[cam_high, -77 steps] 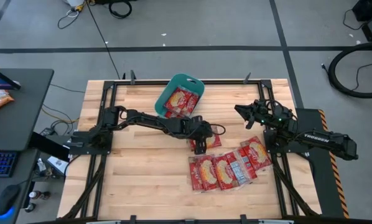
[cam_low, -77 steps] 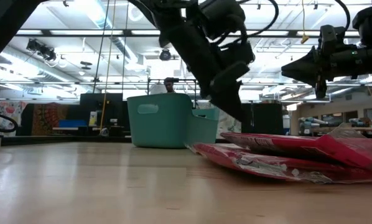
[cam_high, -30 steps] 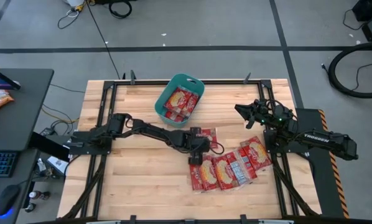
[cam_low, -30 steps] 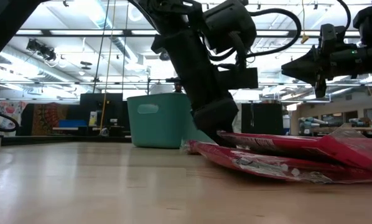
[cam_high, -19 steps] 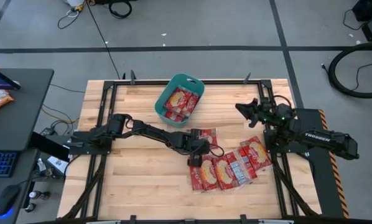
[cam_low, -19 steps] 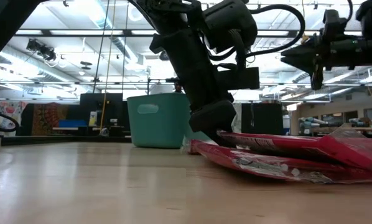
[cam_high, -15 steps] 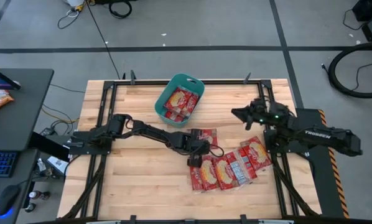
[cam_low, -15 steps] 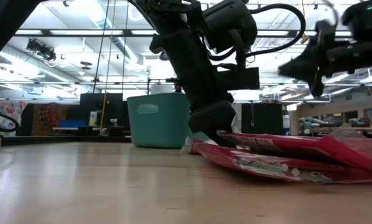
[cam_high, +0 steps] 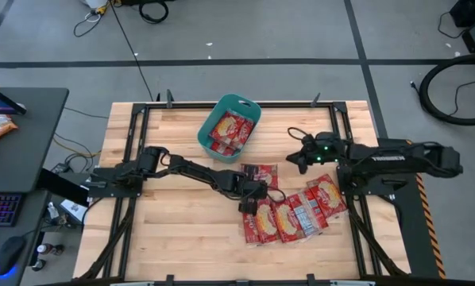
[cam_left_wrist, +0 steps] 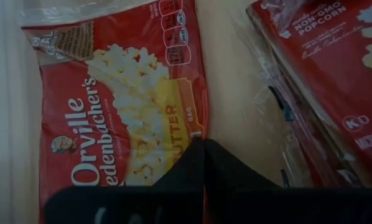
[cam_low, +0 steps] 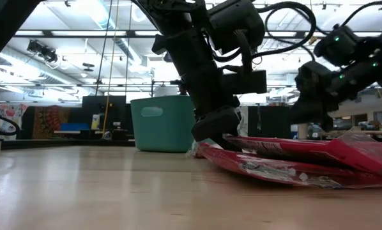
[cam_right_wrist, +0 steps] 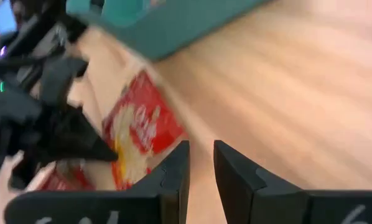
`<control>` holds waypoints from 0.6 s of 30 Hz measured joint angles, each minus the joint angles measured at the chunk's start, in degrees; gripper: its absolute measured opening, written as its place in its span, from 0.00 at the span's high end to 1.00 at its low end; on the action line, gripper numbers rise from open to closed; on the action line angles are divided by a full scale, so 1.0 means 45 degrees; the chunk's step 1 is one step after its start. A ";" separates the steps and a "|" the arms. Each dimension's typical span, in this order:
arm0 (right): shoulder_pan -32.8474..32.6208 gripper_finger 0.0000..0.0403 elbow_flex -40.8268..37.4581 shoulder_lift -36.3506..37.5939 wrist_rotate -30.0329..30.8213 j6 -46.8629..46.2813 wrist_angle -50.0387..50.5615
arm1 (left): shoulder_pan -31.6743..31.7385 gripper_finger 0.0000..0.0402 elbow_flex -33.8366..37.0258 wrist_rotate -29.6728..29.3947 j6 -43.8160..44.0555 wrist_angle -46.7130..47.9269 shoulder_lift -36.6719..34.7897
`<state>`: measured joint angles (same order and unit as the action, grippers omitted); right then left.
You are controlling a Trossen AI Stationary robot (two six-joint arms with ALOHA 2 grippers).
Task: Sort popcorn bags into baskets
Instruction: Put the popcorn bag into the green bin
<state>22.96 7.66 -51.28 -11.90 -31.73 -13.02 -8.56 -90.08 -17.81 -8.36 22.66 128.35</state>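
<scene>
Since earlier, right gripper (cam_high: 295,161) swings inward, slightly parted, empty. Left gripper (cam_high: 249,202) pinched closed over popcorn bag (cam_left_wrist: 120,118) beside the row, basket (cam_high: 208,129) well apart. Likely light, floppy, slick; grip an edge.

**Readable print on the popcorn bags and the right arm**

In the left wrist view, the popcorn bag (cam_left_wrist: 120,106) lying under the camera carries the brand "Orville Redenbacher's" in white letters along its red side, with "UTTER" and "BAG" showing on the yellow and orange strip beside the popcorn photo; the first letter of that word is hidden by the dark fingers. The small nutrition figures at the bag's end are too small to read. A second popcorn bag (cam_left_wrist: 335,68) nearby reads "NON-GMO POPCORN", with a "K D" mark lower on its red face. In the high view, white lettering on the right arm (cam_high: 391,159) reads "TROSSEN".
</scene>
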 joint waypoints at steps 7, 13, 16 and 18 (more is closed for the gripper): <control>-0.0446 0.80 0.0004 -0.2342 0.0129 -0.0571 -0.2181 | 0.0000 1.00 0.0005 0.0047 0.0025 -0.0148 -0.0010; -0.0661 0.71 0.0296 -0.4017 0.0461 -0.0962 -0.3089 | -0.0005 1.00 0.0005 0.0051 0.0025 -0.0190 -0.0010; -0.0811 0.64 0.0810 -0.4896 0.0089 -0.0957 -0.3113 | -0.0005 1.00 0.0005 0.0060 0.0022 -0.0267 -0.0015; -0.0947 0.58 0.1229 -0.5526 0.0016 -0.0854 -0.3092 | -0.0005 1.00 0.0005 0.0070 0.0025 -0.0290 -0.0015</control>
<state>18.70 13.20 -76.15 -11.83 -35.57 -26.93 -8.58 -90.06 -17.50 -8.25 21.36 128.29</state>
